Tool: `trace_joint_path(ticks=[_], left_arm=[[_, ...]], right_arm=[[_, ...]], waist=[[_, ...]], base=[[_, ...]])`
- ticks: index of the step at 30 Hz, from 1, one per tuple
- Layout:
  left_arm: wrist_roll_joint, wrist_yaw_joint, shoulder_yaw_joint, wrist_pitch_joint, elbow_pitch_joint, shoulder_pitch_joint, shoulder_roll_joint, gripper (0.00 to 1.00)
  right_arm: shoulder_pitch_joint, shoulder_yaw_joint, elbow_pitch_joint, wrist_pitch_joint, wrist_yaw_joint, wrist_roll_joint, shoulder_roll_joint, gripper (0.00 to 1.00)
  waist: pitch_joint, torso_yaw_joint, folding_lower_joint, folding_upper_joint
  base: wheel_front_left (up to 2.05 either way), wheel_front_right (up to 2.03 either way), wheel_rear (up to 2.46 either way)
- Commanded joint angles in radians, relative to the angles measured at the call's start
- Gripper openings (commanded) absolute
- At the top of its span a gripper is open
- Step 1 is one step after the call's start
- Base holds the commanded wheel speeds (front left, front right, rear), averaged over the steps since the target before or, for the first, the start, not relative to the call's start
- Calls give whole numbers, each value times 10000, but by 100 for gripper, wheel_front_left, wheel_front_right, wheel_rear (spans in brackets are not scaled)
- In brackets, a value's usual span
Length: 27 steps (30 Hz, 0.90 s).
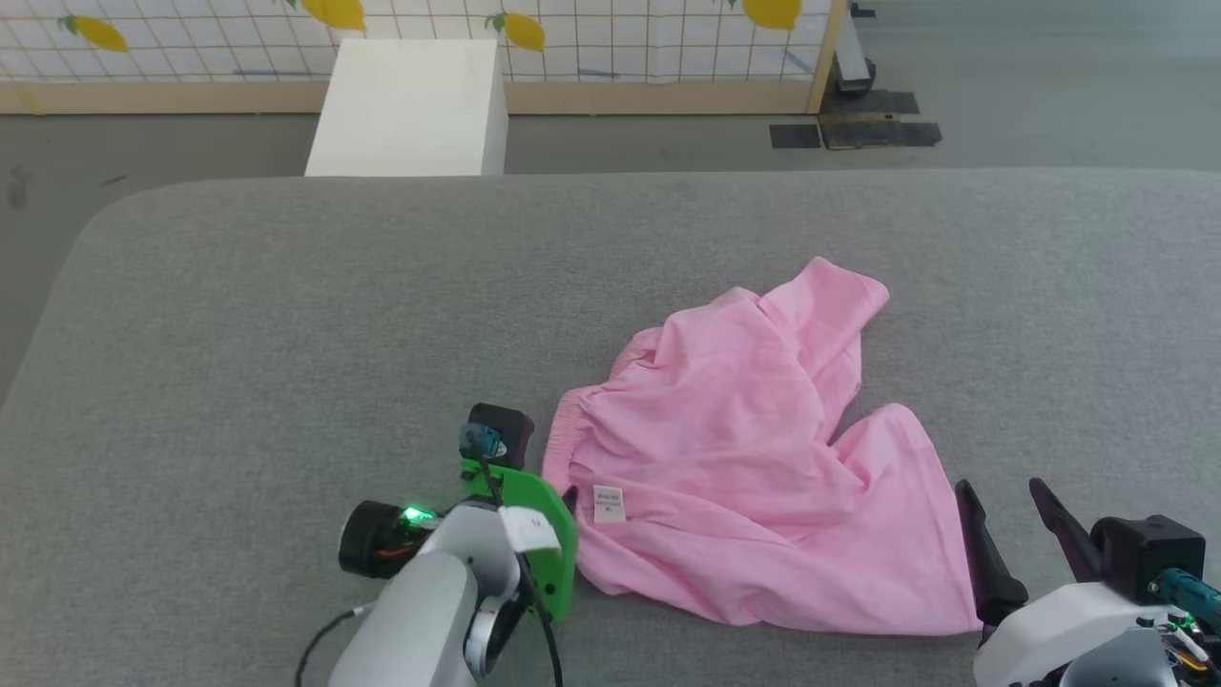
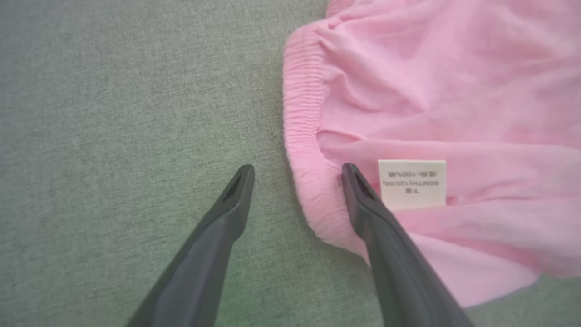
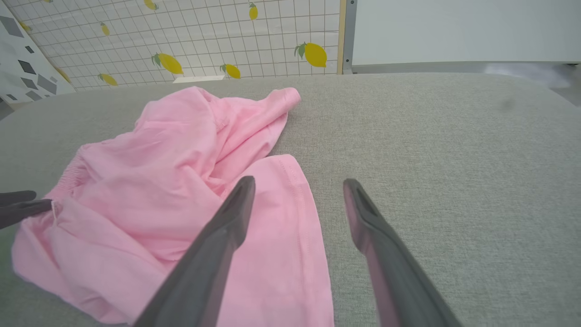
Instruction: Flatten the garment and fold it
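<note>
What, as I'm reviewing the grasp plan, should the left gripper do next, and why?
Probably lower the left gripper and close on the waistband: its open fingers straddle that gathered edge of the garment, one over the grey surface, one beside the white label. The garment lies crumpled, so a held edge would help spread it.

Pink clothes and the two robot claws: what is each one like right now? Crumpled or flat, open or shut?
Soft light-pink knit garment: crumpled on the grey fabric surface, not yet flattened or folded.
Small white label: facing up, beside the gathered waistband.
Left gripper: open, straddling the waistband edge.
Right gripper: open, at the garment's hem edge, holding nothing.
</note>
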State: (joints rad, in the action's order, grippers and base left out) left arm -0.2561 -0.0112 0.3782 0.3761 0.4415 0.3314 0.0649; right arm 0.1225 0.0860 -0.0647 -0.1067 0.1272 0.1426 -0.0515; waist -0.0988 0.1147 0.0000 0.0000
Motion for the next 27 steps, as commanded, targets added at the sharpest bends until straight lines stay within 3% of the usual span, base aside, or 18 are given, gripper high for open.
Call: trace_joint_path(ticks=[1, 6, 7, 8, 10, 13, 19, 27], left_arm=[[225, -151, 48, 342, 56, 235, 175, 100], [527, -411, 259, 1626, 239, 372, 491, 100], [450, -348, 297, 1943, 232, 322, 495, 88], [370, -275, 322, 2120, 182, 276, 491, 49], [263, -121, 407, 2331, -8, 160, 505, 0], [224, -44, 519, 2318, -361, -53, 540, 0], [46, -299, 455, 1570, -1060, -663, 421, 0], [-131, -445, 423, 1076, -1628, -1044, 371, 0]], right_arm=[[-111, -7, -61, -41, 35, 90, 12, 100], [-131, -64, -97, -128, 35, 162, 12, 100], [-123, -72, -108, -156, 35, 192, 12, 100], [-109, -64, -121, -180, 35, 205, 12, 100], [-58, -23, -147, -275, 35, 199, 12, 100], [72, -93, -228, -545, 35, 100, 12, 100], [658, 33, -429, -1339, 35, -45, 12, 100], [871, 500, 260, -2602, 35, -62, 12, 100]], waist=[[-132, 128, 0, 0], [-286, 282, 0, 0], [-314, 311, 0, 0], [-334, 325, 0, 0], [-387, 333, 0, 0], [-473, 288, 0, 0], [-651, 155, 0, 0], [-881, -112, 0, 0]], base=[[0, 0, 0], [0, 0, 0], [0, 0, 0], [0, 0, 0], [0, 0, 0], [0, 0, 0], [0, 0, 0], [0, 0, 0]])
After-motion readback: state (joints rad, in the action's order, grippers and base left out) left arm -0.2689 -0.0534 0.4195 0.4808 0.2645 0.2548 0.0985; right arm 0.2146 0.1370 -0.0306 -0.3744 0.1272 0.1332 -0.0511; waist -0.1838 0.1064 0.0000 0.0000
